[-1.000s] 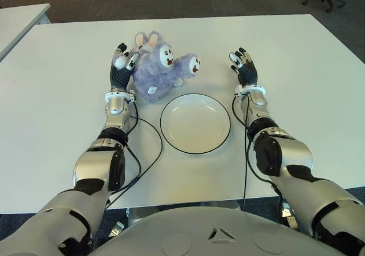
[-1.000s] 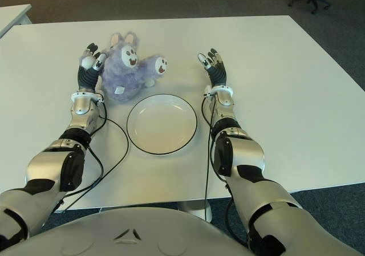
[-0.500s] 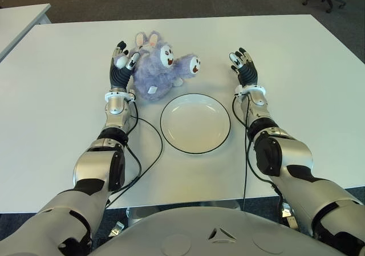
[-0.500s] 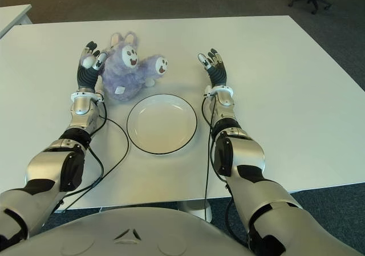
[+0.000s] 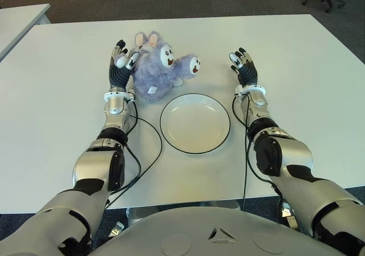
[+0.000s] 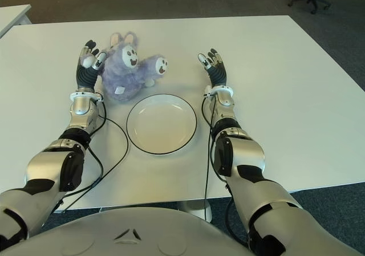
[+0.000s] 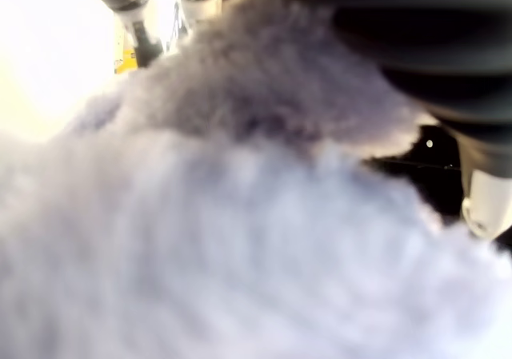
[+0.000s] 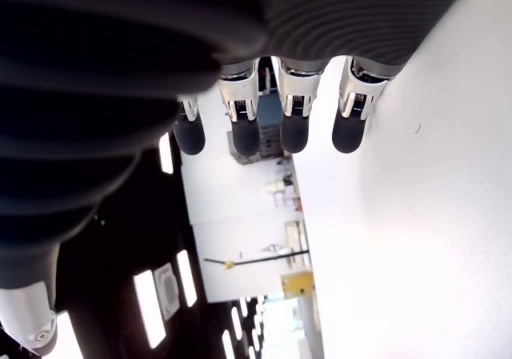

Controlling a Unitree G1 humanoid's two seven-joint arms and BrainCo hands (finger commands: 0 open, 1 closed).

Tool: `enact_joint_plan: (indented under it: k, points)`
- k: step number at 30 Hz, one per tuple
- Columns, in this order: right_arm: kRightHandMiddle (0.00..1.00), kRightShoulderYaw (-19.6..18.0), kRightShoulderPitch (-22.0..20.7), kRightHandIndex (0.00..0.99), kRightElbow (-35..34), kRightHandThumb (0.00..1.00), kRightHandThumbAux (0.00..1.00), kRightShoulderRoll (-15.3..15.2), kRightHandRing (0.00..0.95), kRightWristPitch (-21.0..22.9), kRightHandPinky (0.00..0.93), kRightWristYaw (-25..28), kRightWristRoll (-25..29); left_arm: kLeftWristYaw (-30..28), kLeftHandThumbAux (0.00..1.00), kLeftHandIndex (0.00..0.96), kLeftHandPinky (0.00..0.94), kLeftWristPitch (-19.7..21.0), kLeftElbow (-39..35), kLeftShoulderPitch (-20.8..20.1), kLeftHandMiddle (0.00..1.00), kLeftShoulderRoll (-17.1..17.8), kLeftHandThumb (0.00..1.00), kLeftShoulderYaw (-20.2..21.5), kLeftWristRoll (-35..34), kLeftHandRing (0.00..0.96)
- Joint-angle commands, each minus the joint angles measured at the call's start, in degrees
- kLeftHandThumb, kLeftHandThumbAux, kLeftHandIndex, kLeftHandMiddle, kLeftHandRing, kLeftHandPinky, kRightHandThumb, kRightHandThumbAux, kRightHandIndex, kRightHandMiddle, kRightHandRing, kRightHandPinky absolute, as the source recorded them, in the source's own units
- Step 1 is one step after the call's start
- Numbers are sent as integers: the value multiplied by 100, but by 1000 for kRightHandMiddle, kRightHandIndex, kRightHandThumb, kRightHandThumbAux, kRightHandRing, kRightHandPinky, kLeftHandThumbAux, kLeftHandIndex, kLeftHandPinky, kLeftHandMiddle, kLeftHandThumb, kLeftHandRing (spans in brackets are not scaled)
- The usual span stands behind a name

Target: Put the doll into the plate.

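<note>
left hand (image 5: 118,62) open against doll (image 5: 157,68), plate (image 5: 195,123) empty nearby

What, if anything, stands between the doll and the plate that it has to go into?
Nothing visible: the purple doll lies just beyond the empty plate, bare table between them. The left hand is at its side.

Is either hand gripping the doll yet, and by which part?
No. The left hand is open against the doll's side; the right hand is open, apart.
</note>
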Motion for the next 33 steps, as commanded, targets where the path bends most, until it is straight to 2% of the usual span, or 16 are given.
enact_joint_plan:
  k: [1,17,21,33]
  points:
    - [55,-18,393,20,244,63,586,84,45,283,47,-30,31,91,497,0,61,-25,341,537,47,-22,0,-48,170,54]
    - [56,-33,400,21,239,66,579,105,47,270,50,-25,50,280,458,0,35,-160,348,554,24,30,0,-113,374,26]
    - [54,-32,402,21,239,66,579,111,44,273,46,-28,49,340,463,0,7,-136,351,560,13,85,8,-190,493,13]
    - [58,-37,399,23,240,71,582,122,46,281,51,-36,55,667,443,0,16,-232,366,590,3,291,54,-506,947,10]
